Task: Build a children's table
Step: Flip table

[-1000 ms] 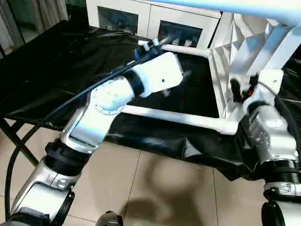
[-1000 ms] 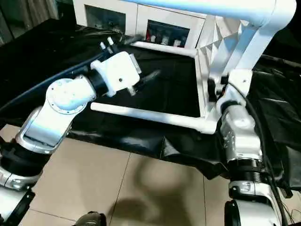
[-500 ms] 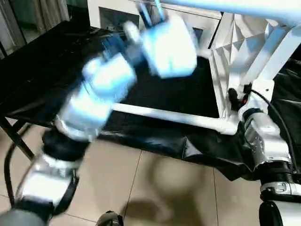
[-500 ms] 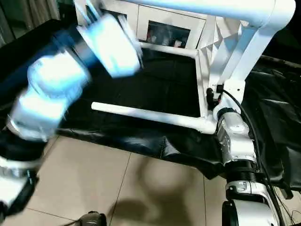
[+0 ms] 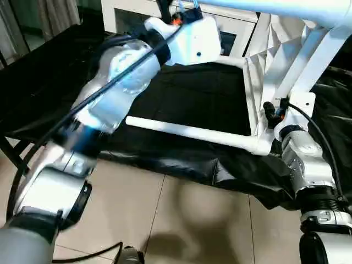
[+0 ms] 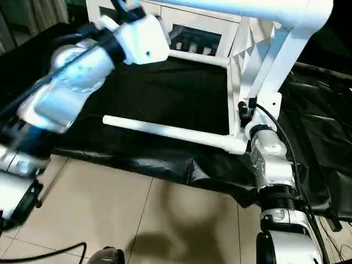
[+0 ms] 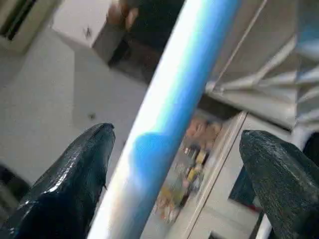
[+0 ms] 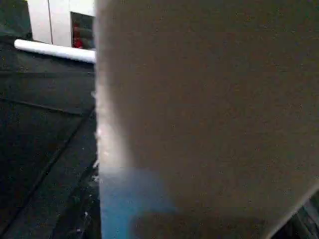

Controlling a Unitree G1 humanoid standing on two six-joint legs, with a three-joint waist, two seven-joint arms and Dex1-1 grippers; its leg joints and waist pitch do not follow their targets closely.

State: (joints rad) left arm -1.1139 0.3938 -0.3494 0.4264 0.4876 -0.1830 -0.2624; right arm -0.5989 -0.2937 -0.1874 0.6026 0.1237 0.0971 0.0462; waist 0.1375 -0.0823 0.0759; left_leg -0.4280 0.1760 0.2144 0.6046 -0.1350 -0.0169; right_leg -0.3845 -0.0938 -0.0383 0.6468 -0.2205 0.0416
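Observation:
The children's table [image 5: 263,66] lies on its side on the black cloth, ribbed underside facing left. One white leg [image 5: 192,132] rests along the cloth, another [image 5: 234,61] runs behind it, and an upper leg [image 5: 286,6] crosses overhead. My left gripper [image 7: 177,132] is raised to that upper leg [image 7: 169,114]. Its fingers [image 7: 75,169] are open on either side of the tube and do not touch it. My right gripper [image 5: 269,109] is up against the table top's lower corner by the socket, with a white surface [image 8: 199,99] very close in front of it.
The black-cloth work table [image 5: 55,82] ends at a front edge over a tiled floor [image 5: 181,220]. A white cabinet with glass doors [image 5: 137,16] stands behind. A black cable [image 5: 49,143] runs along my left arm.
My left arm has swung up from over the cloth to the overhead leg. The right forearm has stayed about where it was, and the right fingers have closed.

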